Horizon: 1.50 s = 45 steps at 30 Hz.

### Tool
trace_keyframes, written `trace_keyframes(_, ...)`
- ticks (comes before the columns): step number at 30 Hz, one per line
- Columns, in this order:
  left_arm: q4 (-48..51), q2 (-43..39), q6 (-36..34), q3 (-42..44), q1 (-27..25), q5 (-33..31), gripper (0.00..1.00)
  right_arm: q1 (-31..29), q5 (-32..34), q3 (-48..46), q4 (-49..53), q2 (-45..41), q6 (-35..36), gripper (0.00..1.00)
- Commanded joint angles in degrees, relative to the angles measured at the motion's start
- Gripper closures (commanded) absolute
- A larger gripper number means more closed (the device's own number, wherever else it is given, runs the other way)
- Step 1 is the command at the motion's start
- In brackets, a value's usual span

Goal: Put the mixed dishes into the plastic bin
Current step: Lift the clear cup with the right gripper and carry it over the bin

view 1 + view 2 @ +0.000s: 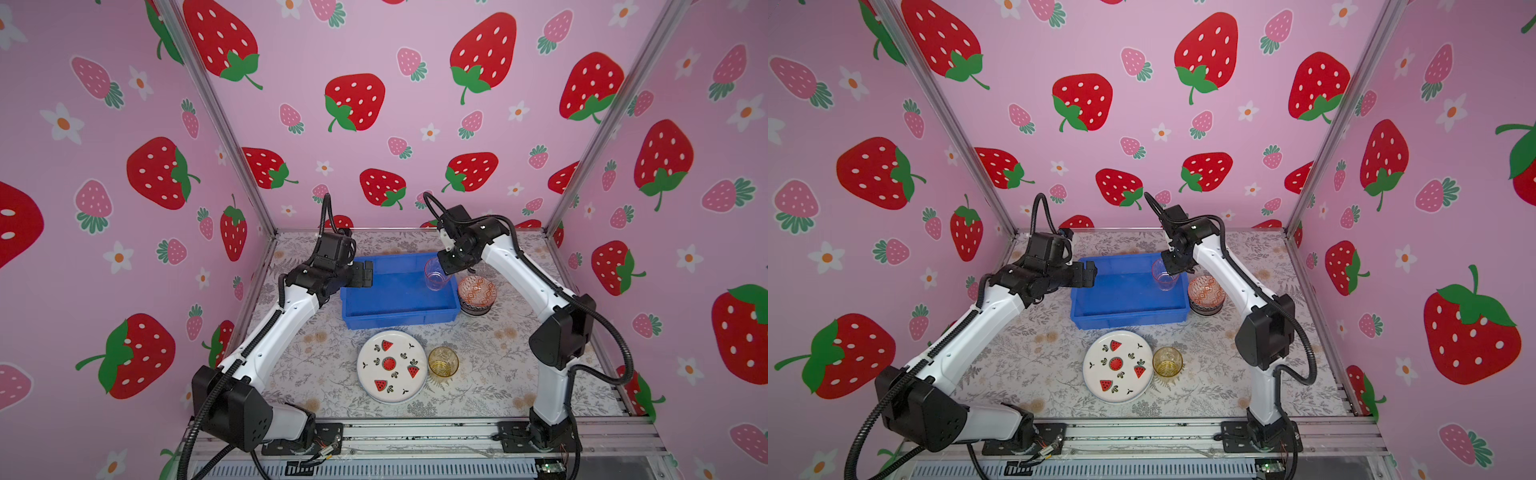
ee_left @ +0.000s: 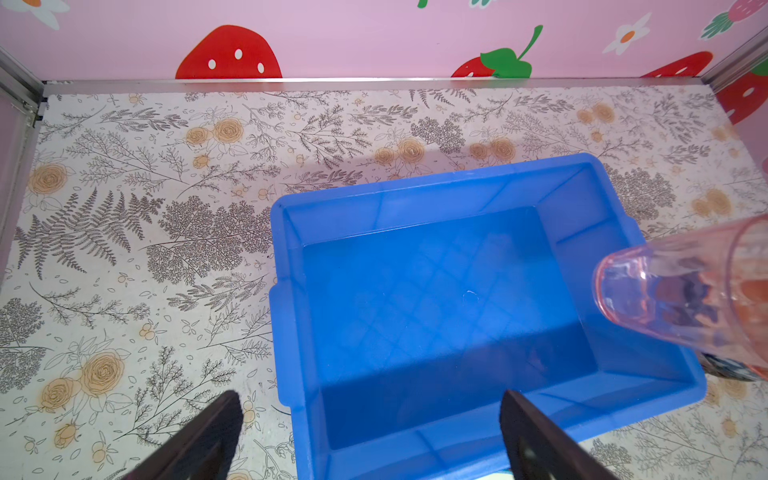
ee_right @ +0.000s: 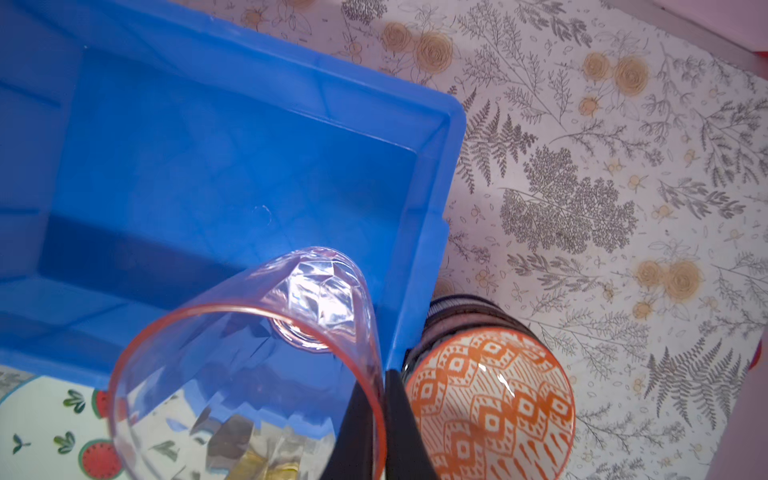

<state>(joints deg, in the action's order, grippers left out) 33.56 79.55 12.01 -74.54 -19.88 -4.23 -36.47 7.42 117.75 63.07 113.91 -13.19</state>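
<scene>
**Top views.** In both top views we see the blue bin [image 1: 399,321] resting on the floral table [image 1: 316,357]. The right gripper [image 1: 448,269] hangs over the bin's right end. Its jaws are clamped on the rim of a pink tumbler [image 1: 435,277], which hangs mouth up inside that end. Whether the tumbler's base touches the bin's floor we cannot tell from here. The left gripper [image 1: 366,274] hovers over the bin's left end, jaws wide apart and holding nothing. Just beside the bin's right wall stands 1 orange-red bowl [image 1: 477,290], nested in 1 black-white bowl [image 1: 473,311]. In front of the bin lies 1 watermelon plate [image 1: 392,366]. At the plate's right edge stands 1 yellow tumbler [image 1: 443,362]. Both are apart from the bin.

**Left wrist view.** We look down into the bin between 2 spread black fingers [image 2: 208,436]. The bin's blue floor shows, and the pink tumbler reaches in over the bin's end wall.

**Right wrist view.** The right gripper's 2 fingers [image 3: 357,432] meet on the pink tumbler's wall, 1 inside the rim and 1 outside. Through the glass we see the bin's corner. The orange-red bowl sits just outside the bin's wall, on the striped black-white bowl.
</scene>
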Motion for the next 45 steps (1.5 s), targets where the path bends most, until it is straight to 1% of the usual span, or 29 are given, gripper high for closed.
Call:
trace_keyframes(1, 0.9, -0.7, -0.5, -1.6, 0.1, -1.2, 0.01, 0.7, 0.0, 3.7, -0.8, 2.8, 0.2, 1.00)
trace_keyframes(6, 1.2, -0.1, -0.7, -1.8, 0.1, -1.4, 0.01, 2.1, -0.6, 8.7, -1.3, 8.2, -0.2, 1.00)
trace_keyframes(11, 1.5, 0.6, -0.6, -2.0, 0.1, -1.2, 0.01, 4.0, -1.6, 9.7, -2.7, 11.3, -1.6, 1.00)
trace_keyframes(15, 1.7, 1.1, -0.7, -2.2, 0.2, -1.1, 0.01, 5.4, -3.1, 9.2, -4.5, 12.5, -2.5, 1.00)
trace_keyframes(31, 1.5, 2.2, -0.5, -2.1, 0.2, -0.8, 0.01, 6.2, -5.6, 9.9, -7.5, 16.2, -2.6, 1.00)
trace_keyframes(45, 1.6, 2.7, -0.6, -2.2, 0.2, -0.7, 0.01, 6.2, -6.1, 13.4, -6.4, 20.5, -3.2, 0.99)
